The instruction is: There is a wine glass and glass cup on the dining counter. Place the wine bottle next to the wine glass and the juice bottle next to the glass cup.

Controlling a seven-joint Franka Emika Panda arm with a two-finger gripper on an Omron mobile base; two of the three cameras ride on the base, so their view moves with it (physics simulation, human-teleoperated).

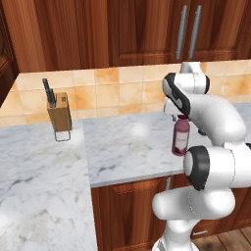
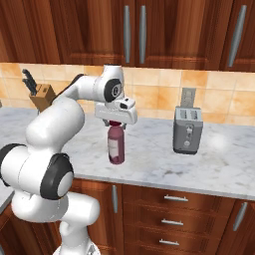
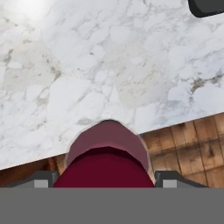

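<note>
Knife block: tan wooden block (image 1: 60,112) with dark handles, upper left of the left base view, on the tile-backed grey-veined white marble worktop (image 1: 127,147).
Juice bottle: stubby dark-red bottle (image 2: 116,144) with maroon cap, centre of the right base view, upright near the worktop's front edge.
Label: pale pink band, no writing readable.
Gripper: two-finger gripper (image 2: 115,122) clamped on the bottle's cap.
Toaster: silver toaster (image 2: 187,129), right of centre.
</note>
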